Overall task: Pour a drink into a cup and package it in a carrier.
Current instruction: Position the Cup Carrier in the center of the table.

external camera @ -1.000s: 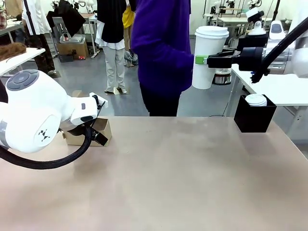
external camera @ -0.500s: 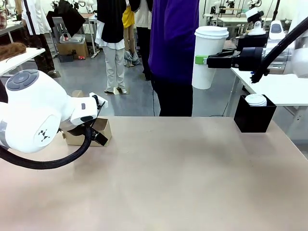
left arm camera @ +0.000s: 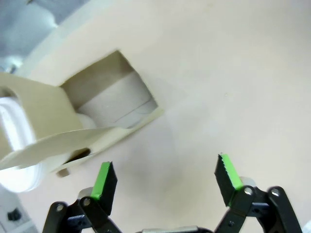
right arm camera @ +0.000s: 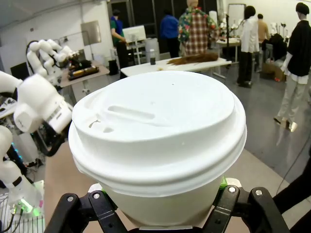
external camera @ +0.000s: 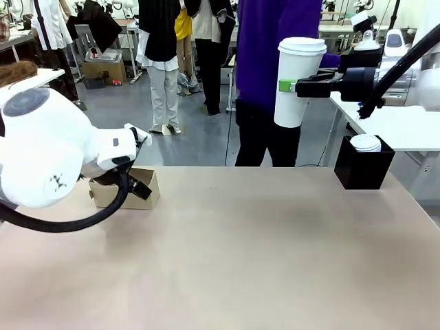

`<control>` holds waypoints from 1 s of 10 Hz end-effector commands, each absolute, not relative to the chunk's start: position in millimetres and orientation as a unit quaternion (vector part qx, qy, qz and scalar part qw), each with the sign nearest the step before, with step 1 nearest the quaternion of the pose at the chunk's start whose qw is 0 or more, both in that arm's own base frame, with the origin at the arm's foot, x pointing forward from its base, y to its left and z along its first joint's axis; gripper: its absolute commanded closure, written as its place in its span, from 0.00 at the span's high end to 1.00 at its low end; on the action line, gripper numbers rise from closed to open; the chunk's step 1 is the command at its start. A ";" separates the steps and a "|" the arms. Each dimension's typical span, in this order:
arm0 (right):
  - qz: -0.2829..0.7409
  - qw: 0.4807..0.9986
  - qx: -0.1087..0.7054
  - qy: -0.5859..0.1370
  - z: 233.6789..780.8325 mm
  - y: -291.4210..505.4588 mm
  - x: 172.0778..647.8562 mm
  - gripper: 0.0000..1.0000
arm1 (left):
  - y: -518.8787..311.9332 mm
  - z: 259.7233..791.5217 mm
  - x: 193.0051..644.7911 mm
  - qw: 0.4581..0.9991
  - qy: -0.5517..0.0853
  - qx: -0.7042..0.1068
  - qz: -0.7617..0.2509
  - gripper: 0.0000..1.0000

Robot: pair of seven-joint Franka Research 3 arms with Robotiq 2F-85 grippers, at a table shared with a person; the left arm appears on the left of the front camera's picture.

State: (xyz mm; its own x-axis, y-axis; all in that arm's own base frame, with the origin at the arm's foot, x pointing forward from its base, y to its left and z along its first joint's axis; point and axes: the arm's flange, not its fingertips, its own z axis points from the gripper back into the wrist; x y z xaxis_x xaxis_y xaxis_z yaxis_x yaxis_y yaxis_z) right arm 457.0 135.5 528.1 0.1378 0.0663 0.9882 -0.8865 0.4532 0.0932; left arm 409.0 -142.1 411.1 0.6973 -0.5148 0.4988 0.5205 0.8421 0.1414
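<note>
Front view: high over the bench's (external camera: 261,247) far right, the right arm's fingers (external camera: 287,86) clamp the tall white cup (external camera: 300,103) mid-wall. It is light, crushable paper, likely top-heavy if filled, and best gripped gently below its lid (external camera: 302,46). Left fingers (left arm camera: 103,177) hang open just beside the carrier (left arm camera: 48,111), far left.

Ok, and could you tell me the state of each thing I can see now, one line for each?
cup: lidded, upright, held in the air by the right gripper
right gripper: shut on the cup
left gripper: open, holding nothing, above the table beside the carrier
carrier: standing on the table
black box: on the table, a white lid showing at its top
</note>
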 end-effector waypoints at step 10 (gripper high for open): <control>0.363 0.657 0.367 -0.549 530.7 136.9 455.2 0.81 | -127.5 539.4 503.2 0.986 -0.144 0.046 -0.067 1.00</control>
